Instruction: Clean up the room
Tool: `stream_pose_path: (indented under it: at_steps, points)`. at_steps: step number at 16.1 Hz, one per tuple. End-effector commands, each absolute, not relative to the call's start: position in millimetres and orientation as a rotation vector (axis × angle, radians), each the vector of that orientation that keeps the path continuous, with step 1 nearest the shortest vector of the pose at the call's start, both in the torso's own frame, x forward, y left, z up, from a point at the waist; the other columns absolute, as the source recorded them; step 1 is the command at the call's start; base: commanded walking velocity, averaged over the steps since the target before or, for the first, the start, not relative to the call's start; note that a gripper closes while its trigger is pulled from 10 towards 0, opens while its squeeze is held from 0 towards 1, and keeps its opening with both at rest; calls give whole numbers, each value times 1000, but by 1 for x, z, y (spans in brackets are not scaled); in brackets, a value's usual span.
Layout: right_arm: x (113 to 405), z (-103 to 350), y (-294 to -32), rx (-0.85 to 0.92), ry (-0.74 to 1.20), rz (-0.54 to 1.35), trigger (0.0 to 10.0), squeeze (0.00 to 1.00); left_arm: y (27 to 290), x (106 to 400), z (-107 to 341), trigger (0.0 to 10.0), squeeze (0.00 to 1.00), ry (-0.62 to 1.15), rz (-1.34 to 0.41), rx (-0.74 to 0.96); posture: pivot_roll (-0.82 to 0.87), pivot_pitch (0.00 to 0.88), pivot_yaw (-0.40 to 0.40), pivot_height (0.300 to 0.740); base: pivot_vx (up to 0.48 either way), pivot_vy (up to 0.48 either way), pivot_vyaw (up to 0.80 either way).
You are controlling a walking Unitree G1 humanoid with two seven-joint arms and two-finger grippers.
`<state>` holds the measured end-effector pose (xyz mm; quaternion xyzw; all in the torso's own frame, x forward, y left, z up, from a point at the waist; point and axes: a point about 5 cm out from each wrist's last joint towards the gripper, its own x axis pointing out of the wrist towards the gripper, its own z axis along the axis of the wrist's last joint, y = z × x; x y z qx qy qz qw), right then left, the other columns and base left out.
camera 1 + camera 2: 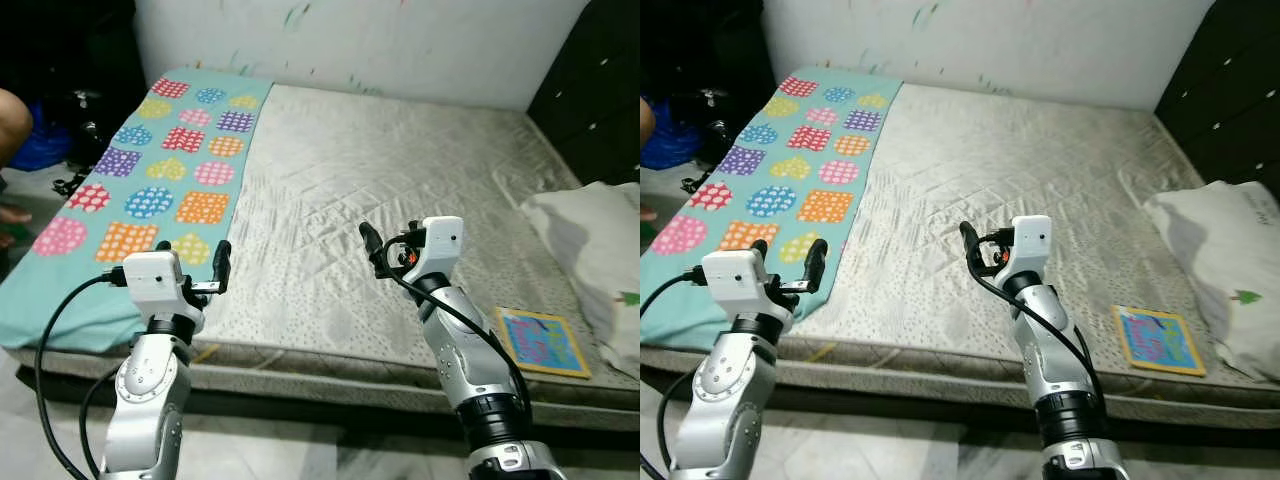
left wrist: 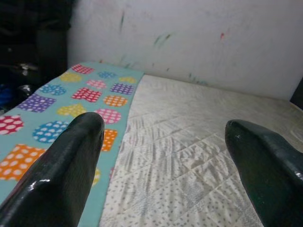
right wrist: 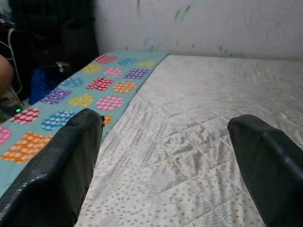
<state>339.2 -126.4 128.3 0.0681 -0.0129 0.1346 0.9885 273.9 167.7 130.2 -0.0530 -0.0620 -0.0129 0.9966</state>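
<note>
A blue blanket (image 1: 150,190) with spotty shapes lies on the left of the bed (image 1: 400,200). My left tool (image 1: 222,265) and my right tool (image 1: 372,245) hang wide open over the near edge, holding nothing. A colorful book (image 1: 542,342) lies at the right by a white pillow (image 1: 600,250). I cannot read its words.
</note>
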Motion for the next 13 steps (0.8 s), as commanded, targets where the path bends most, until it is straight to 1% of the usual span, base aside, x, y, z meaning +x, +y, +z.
stream_pose_path:
  at_steps: [1, 11, 13]
  points:
    - [340, 131, -133, 131, -39, 254, 10000, 0, 165, 274, 134, 10000, 0, -138, -39, -106, -15, 58, -78, 740, 300, 0, 0]
    - [341, 130, -136, 122, -34, 230, 10000, 0, 165, 276, 134, 10000, 0, -132, -40, -103, -16, 56, -76, 740, 301, 0, 0]
    - [340, 128, -139, 119, -32, 225, 10000, 0, 167, 276, 132, 10000, 0, -121, -19, -106, -16, 56, -76, 740, 0, 0, 0]
